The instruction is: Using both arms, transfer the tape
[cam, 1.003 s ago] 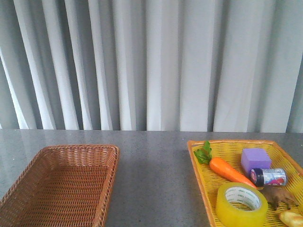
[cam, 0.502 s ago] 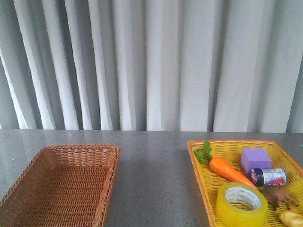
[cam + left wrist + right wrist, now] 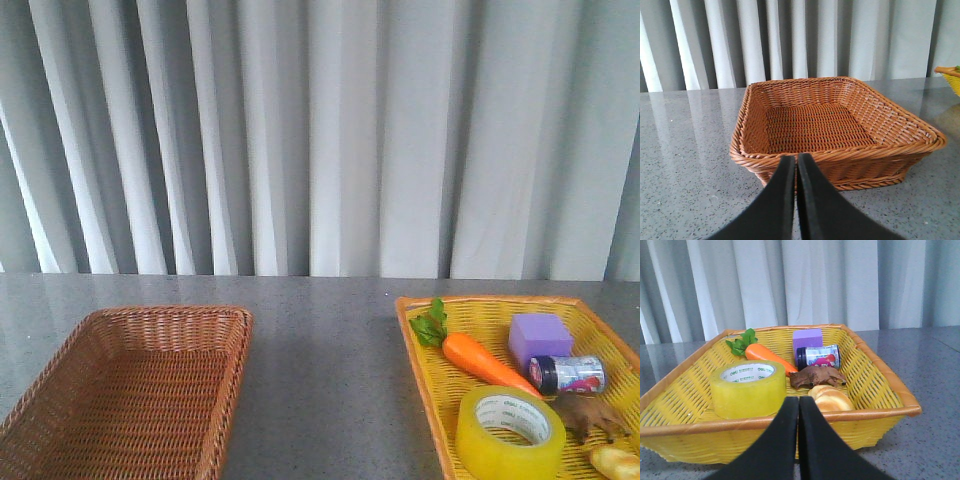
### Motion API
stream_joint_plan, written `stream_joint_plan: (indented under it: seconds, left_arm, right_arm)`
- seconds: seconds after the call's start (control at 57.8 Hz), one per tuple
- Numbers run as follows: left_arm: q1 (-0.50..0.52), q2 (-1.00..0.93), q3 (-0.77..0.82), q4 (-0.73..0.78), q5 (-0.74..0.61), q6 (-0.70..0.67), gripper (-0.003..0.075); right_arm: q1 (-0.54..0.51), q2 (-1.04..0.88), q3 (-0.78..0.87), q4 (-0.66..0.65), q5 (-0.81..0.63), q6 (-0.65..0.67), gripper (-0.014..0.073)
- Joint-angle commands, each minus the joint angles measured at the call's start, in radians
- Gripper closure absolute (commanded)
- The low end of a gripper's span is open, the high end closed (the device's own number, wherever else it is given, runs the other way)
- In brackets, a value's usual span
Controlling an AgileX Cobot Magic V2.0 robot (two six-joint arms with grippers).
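The tape (image 3: 510, 432), a wide yellow roll with a white printed core, lies flat in the near left part of the yellow basket (image 3: 420, 352); it also shows in the right wrist view (image 3: 748, 389). My right gripper (image 3: 798, 401) is shut and empty, just outside the yellow basket's near rim (image 3: 875, 413), the tape beyond it. My left gripper (image 3: 796, 158) is shut and empty, in front of the near rim of the empty brown wicker basket (image 3: 840, 155). Neither arm shows in the front view.
The yellow basket also holds a carrot (image 3: 478, 358), a purple block (image 3: 540, 338), a small can (image 3: 567, 374), a brown figure (image 3: 590, 415) and a bread roll (image 3: 830, 399). The brown basket (image 3: 150, 330) stands at the left. Grey curtains hang behind the table.
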Motion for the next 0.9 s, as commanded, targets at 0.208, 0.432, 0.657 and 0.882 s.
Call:
stream_joint_plan:
  seconds: [0.208, 0.432, 0.657, 0.882]
  left_arm:
    - [0.000, -0.017, -0.008, -0.010, -0.082, -0.010, 0.0725]
    - [0.000, -0.017, -0.036, -0.021, -0.129, -0.029, 0.0726]
    - [0.000, 0.014, -0.196, -0.021, -0.127, -0.046, 0.0726]
    - [0.000, 0.211, -0.414, -0.018, -0.040, -0.046, 0.0726]
  right_arm:
    - [-0.006, -0.009, 0.004, -0.007, -0.068, -0.004, 0.0598]
    - [-0.006, -0.009, 0.000, 0.004, -0.081, -0.009, 0.0598]
    - [-0.006, 0.035, -0.133, 0.037, -0.050, 0.002, 0.0598]
    - [-0.006, 0.210, -0.392, -0.059, 0.072, -0.009, 0.0598]
